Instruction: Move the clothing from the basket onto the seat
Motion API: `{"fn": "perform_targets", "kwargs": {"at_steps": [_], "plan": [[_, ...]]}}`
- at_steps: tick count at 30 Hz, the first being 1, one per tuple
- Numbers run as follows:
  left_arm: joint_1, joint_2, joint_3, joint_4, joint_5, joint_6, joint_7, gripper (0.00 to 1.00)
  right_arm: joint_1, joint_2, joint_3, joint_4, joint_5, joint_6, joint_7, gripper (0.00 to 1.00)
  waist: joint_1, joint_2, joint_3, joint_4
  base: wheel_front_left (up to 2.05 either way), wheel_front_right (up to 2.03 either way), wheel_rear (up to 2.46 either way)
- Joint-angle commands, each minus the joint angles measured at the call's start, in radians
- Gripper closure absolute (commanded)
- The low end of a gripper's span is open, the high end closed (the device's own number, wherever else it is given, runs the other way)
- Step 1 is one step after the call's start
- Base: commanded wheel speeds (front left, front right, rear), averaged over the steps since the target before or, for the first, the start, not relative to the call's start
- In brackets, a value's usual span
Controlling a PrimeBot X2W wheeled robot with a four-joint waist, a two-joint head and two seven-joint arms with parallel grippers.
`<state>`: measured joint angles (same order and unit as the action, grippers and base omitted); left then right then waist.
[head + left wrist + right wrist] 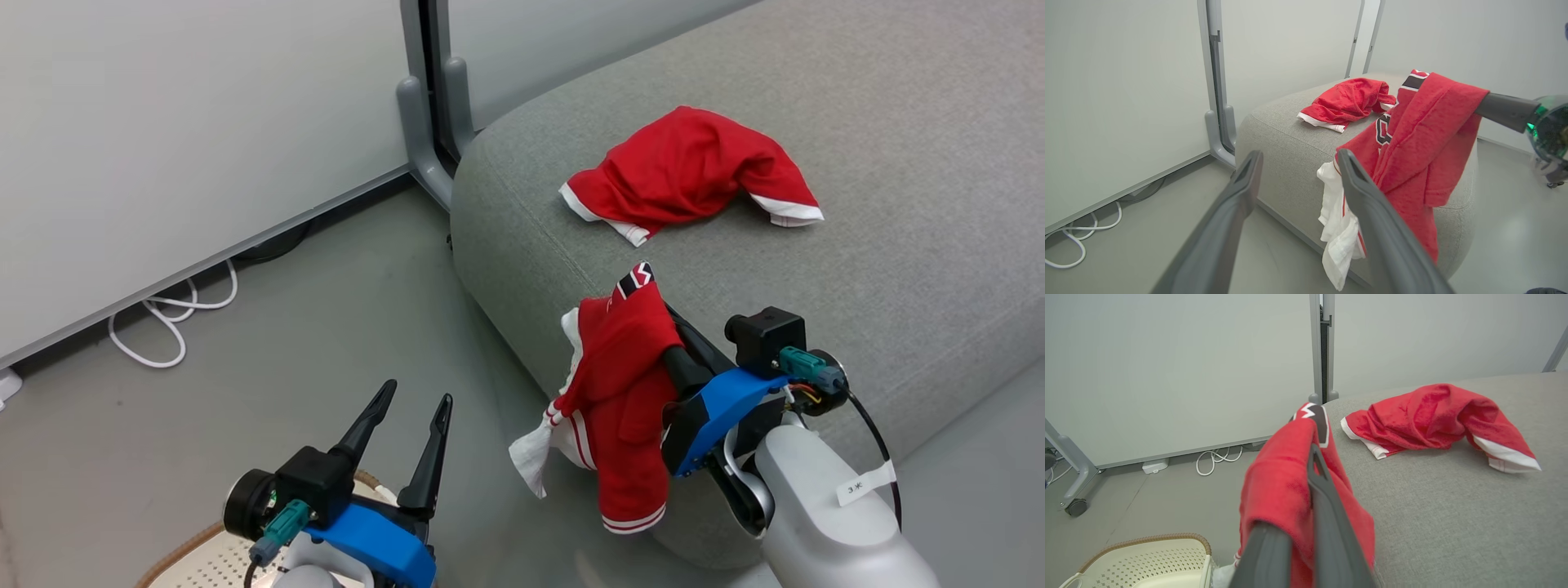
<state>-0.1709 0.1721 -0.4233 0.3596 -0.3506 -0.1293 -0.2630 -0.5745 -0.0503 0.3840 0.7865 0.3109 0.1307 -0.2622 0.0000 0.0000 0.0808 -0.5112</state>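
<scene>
Over at the near left corner of the seat (898,204), the right gripper (1312,457) has its jaws pinched shut on the striped garment (624,384), which drapes over them and hangs in front of the cushion's rounded edge, white panel dangling lowest. The left wrist view catches black lettering on its red front, which the head view loses in the folds. Farther onto the grey woven upholstery lies the plain red garment (694,167), crumpled, white cuffs showing. Low on the left the left gripper (418,392) hovers over the basket (1151,539), jaws spread wide, holding nothing. The right wrist view gives the basket's cream perforated wall and brown woven-look rim, where the head view catches a sliver. Beyond, a white cable (171,318) loops on the floor (326,327) by the wall panels, and a grey post (424,122) stands just past the seat's far left corner.
</scene>
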Motion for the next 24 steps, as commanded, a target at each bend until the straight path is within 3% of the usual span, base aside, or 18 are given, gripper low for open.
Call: {"fn": "perform_targets", "kwargs": {"at_steps": [1,15,24], "plan": [[-0.015,0.007,0.001,0.001,0.006,-0.002,-0.003,0.0,0.011,0.0,0.001,-0.01,0.011,0.0,-0.004,1.0,0.0,0.0,0.007,-0.011,0.0,0.0,0.0],[-0.023,0.019,-0.018,0.004,0.004,-0.002,-0.003,0.0,0.007,0.0,-0.018,-0.018,0.019,0.0,-0.004,1.0,0.0,0.0,0.025,0.003,0.0,0.0,0.0],[-0.055,0.046,-0.024,-0.016,0.019,-0.002,-0.003,0.0,-0.146,-0.009,-0.033,-0.007,-0.007,0.0,-0.004,1.0,0.0,0.0,0.091,0.027,0.0,0.0,0.0]]}}
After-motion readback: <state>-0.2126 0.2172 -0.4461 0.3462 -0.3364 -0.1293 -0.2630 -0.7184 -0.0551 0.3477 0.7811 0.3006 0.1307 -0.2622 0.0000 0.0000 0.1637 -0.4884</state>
